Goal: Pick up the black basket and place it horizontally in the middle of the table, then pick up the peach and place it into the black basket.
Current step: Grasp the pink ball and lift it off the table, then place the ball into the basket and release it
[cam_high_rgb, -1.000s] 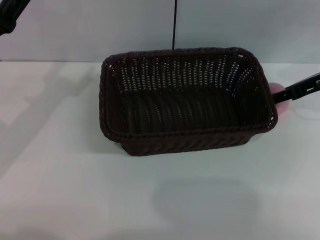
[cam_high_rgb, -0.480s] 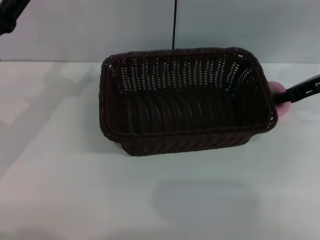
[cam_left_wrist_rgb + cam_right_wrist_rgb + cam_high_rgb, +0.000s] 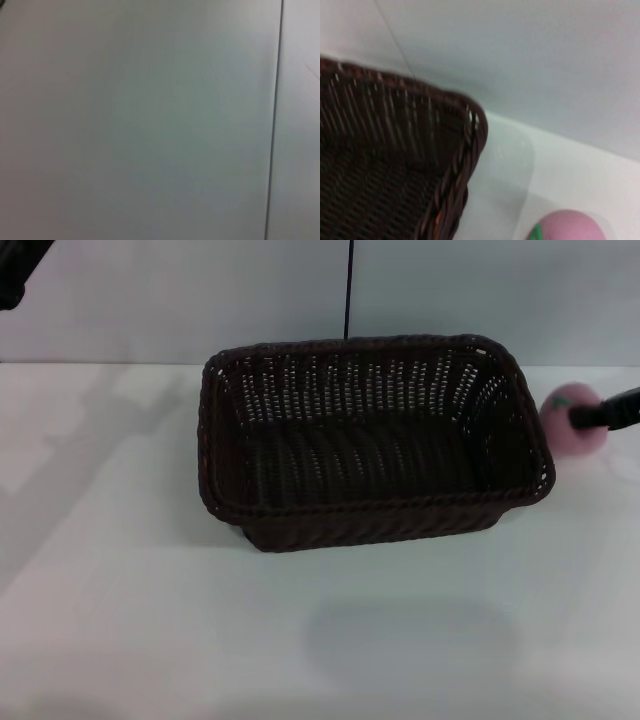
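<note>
Round pink peach [image 3: 571, 421] now lifted in right pincer [image 3: 585, 416], beside woven basket [image 3: 372, 440].

The black basket [image 3: 375, 440] sits mid-table [image 3: 150, 620], the peach [image 3: 573, 422] just beside its right end.

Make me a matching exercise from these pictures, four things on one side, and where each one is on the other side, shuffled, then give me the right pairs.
Things:
1. black basket
2. peach
3. right tool
4. left arm

Places:
A. raised at the far left corner of the head view
B. in the middle of the table, open side up
C. held above the table just off the basket's right end
D. reaching in from the right edge, its tip at the peach

Pairs: 1-B, 2-C, 3-D, 4-A
</note>
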You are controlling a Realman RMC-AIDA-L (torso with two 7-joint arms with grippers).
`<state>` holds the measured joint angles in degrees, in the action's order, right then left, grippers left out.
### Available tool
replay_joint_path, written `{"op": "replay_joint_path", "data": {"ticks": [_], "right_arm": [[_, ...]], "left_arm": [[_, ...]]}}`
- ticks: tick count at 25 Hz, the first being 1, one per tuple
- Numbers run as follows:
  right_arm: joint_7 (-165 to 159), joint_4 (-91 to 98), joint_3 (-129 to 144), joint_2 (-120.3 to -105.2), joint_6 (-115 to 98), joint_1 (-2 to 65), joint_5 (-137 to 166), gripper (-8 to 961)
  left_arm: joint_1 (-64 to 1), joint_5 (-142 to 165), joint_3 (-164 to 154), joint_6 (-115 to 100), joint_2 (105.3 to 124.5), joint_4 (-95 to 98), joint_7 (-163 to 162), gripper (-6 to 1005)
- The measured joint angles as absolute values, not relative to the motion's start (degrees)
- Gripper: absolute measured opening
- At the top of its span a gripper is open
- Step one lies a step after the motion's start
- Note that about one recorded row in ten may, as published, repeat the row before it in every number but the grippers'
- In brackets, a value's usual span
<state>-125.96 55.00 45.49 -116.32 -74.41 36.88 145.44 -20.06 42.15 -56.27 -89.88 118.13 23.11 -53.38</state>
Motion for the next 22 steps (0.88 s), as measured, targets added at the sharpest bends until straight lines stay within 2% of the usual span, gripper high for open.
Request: {"op": "replay_joint_path", "data": {"ticks": [9, 15, 18, 22], "right_arm": [[-125.56, 64.72, 42.31, -115.96, -78.16, 28.84, 129.19, 155], [-120.25, 68.27, 40.63, -116.91, -80.12, 25.55, 112.04, 115], [-115.21, 65.21, 41.07, -116.97, -82.19, 25.89, 103.38, 91], [-111.21, 58.54, 41.23, -116.97, -84.45, 29.55, 100.74, 60]], "left_arm": [[-20.16, 42.1, -55.98, -90.1, 118.13, 23.11, -53.42, 849], [-20.18, 42.09, -56.14, -90.16, 118.16, 23.11, -53.44, 849], [-20.07, 42.09, -56.22, -90.22, 118.17, 23.11, -53.44, 849], [-19.91, 42.09, -56.21, -90.47, 118.19, 22.76, -53.44, 848]]}}
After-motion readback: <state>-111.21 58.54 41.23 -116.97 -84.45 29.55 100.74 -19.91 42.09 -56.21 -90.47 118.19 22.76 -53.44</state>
